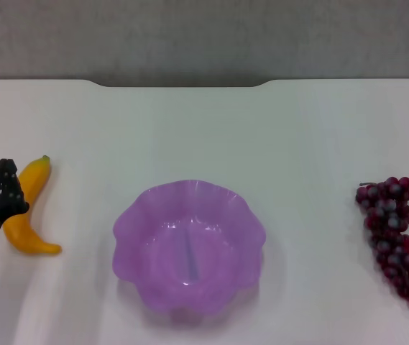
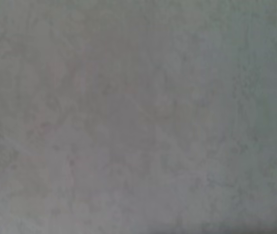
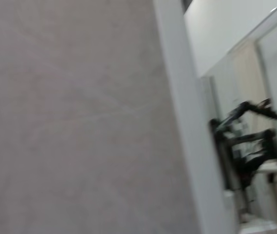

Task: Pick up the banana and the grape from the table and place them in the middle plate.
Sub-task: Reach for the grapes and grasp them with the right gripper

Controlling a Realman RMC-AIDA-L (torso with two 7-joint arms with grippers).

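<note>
My left pincer point(image 1: 6, 188) comes in at the left edge of the head view, high over the white tabletop point(image 1: 204, 129). Its dark tip is well above the banana, only overlapping its left side in the view point(image 1: 26, 212), about midway along the fruit. The pincer is shut, but I cannot tell whether it has hold of anything; only a dark block with a small pale label shows.

The banana lies flat on the tabletop well below my left pincer, its greenish tip pointing away from me and its curved lower end bending off toward the middle plate point(image 1: 190, 248).

The middle plate, translucent purple with a wavy rim, stands well to the right of my left pincer, a little nearer to me than the pincer's tip, with nothing in it.

The grape point(image 1: 394, 237) lies far across from my left pincer, beyond the middle plate, at the right edge of the head view; the dark red bunch runs slantwise with its short stem at the far end.

My right pincer is out of view. My left wrist view shows only a blurred grey surface.
</note>
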